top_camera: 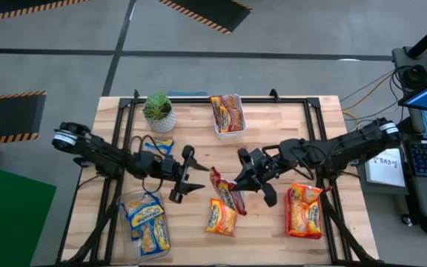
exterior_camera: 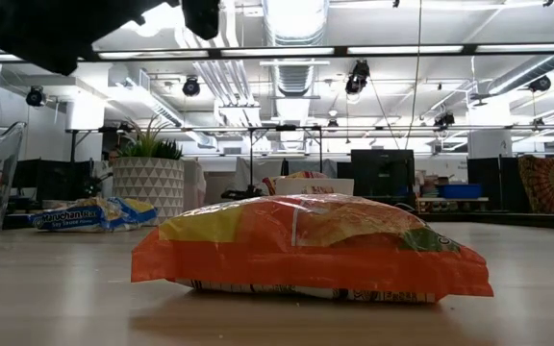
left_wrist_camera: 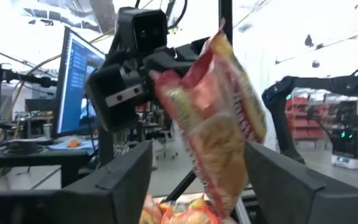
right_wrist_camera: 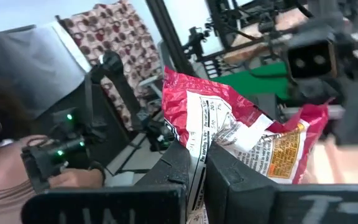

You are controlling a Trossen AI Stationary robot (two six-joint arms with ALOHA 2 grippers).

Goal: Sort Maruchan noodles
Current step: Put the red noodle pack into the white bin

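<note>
Wood table [top_camera: 273, 222] amid open workshop; right end effector [top_camera: 237, 183] clamped on red packet [top_camera: 224, 194], left end effector [top_camera: 191, 172] spread, empty.

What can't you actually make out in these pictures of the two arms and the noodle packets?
- Low view: the flat orange-and-yellow plastic noodle packet up close hides most of the table behind it.
- High view: lettering on the red plastic packet in the right gripper is too small to read.
- Left wrist view: the same packet blocks the room behind; its lettering is blurred.
- High view: how many packets fill the clear bin is unclear.
</note>
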